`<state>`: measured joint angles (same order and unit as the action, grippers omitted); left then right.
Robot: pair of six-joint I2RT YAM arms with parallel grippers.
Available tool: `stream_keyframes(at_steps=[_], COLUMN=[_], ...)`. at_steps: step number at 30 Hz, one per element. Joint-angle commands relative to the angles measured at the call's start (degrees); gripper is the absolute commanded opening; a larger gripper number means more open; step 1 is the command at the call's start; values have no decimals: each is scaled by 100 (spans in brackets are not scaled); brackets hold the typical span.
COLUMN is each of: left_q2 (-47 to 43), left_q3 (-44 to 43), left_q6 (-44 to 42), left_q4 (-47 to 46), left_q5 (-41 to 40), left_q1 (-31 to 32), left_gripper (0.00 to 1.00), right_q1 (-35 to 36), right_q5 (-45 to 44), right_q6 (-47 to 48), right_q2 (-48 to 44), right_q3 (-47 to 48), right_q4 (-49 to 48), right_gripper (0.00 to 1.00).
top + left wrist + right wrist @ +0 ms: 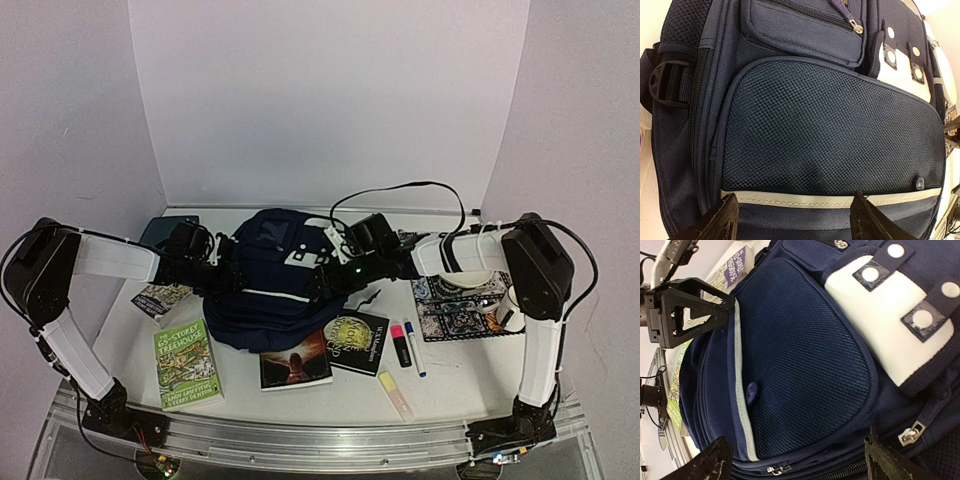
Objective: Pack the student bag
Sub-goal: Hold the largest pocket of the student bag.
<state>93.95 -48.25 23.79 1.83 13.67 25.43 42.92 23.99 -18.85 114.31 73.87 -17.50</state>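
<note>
The navy student bag (pixel 270 280) lies flat at the table's middle, front side up, with white stripes and white buckle patches. Its zips look closed. My left gripper (pixel 228 278) is open at the bag's left side; in the left wrist view its fingers (pixel 720 222) hang just over the mesh pocket (pixel 830 135) and white stripe. My right gripper (pixel 325 282) is open at the bag's right side; in the right wrist view it hovers over the mesh pocket (pixel 805 365) and a zip pull (pixel 776 470). Both are empty.
Loose on the table: a green book (pixel 187 363), two dark books (pixel 296 360) (pixel 358 341), a pink marker (pixel 400 345), a blue pen (pixel 414 347), a yellow highlighter (pixel 394 393), a patterned mat (pixel 462 303), a teal pad (pixel 165 230), a small booklet (pixel 160 298).
</note>
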Motion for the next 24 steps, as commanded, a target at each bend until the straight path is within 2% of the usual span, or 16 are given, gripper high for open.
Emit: stream_keyframes(at_steps=[1,11,16,24], left_q2=[90,62,86,137], left_q3=[60,141,106,93], left_q6=[-49,92,125,140], left_q4=[-130,-358,-386,-411], left_q5=[152,265,225,191], left_q1=[-21,-21,-21,-21], left_gripper=[78,79,79,79], right_q1=[124,276,322,498], right_q5=[354,663,892,1228], right_q6=[-42,-217,-251,-274], right_q2=[219,65,-262,-514], right_q3=[211,-19,-324,-498], right_q4=[166,161,170,303], right_gripper=[91,90,84,68])
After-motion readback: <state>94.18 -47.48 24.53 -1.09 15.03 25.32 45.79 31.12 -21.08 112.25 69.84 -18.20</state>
